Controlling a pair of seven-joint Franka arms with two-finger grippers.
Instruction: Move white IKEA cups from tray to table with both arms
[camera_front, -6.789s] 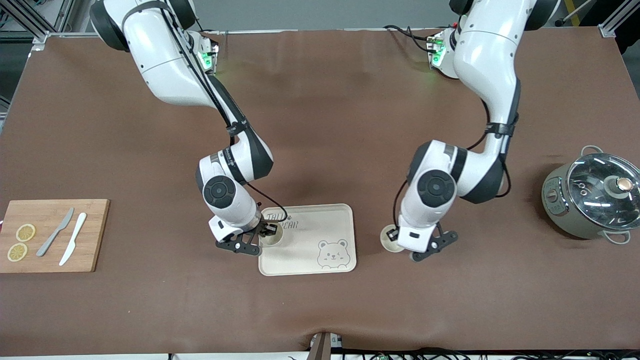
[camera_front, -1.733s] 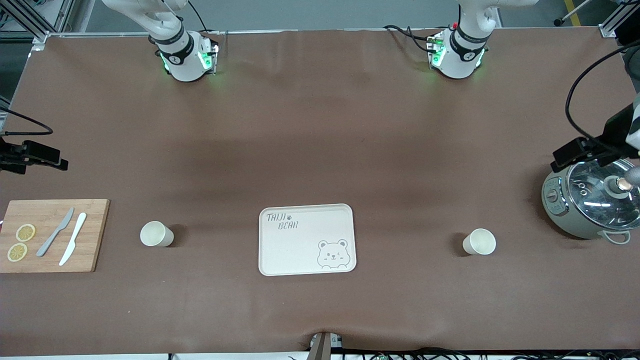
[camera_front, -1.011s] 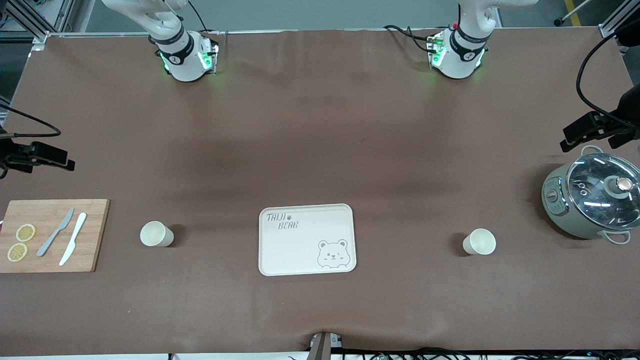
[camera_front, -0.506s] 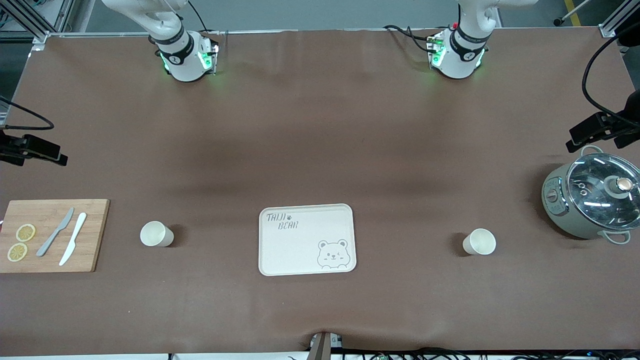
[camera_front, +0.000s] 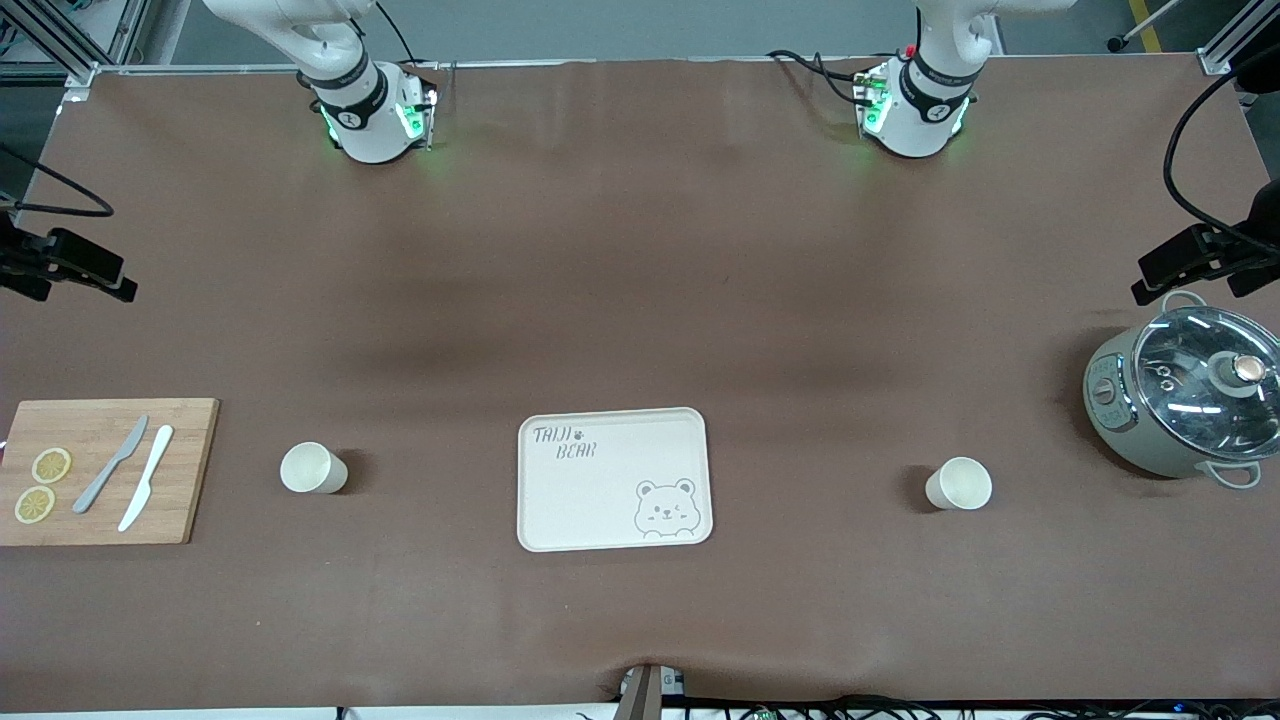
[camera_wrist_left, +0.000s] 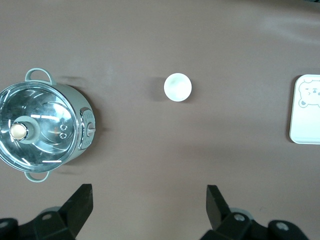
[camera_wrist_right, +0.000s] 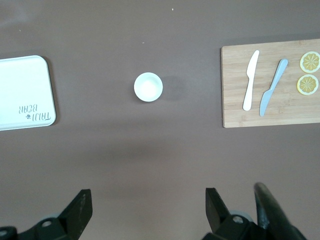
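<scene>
Two small off-white handleless round cups stand upright on the brown worktop, one (camera_front: 313, 468) toward the right arm's end of the cream bear-printed tray (camera_front: 612, 479), one (camera_front: 959, 484) toward the left arm's end. Both grippers, left (camera_wrist_left: 149, 210) and right (camera_wrist_right: 148, 211), hang high over the worktop with fingers spread open, empty.

Even overhead light, soft shadows, glare on pot lid (camera_front: 1205, 375).

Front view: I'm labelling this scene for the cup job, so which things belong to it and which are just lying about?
Belong to the job:
- cup toward the right arm's end
- cup toward the left arm's end
- left pincer, open
- right pincer, open

Lying about:
- bear tray
- cutting board with knives, lemon slices
- lidded pot
</scene>
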